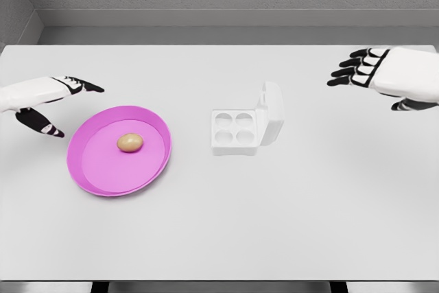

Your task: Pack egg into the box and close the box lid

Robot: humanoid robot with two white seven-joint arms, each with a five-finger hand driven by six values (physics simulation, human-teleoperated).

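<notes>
Pink round plate [92,169] bearing tan egg [129,143]; white four-cup box [236,132] (lid upright) beside; left hand [48,97], right hand [384,73] spread, empty, at table [274,224] edges.

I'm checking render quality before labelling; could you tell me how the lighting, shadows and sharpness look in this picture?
Head view: even, diffuse light with no glare; only faint soft shadows beside the egg, inside the pink plate and by the open box; everything is sharp, including the left hand and right hand; the white table looks washed out.
</notes>
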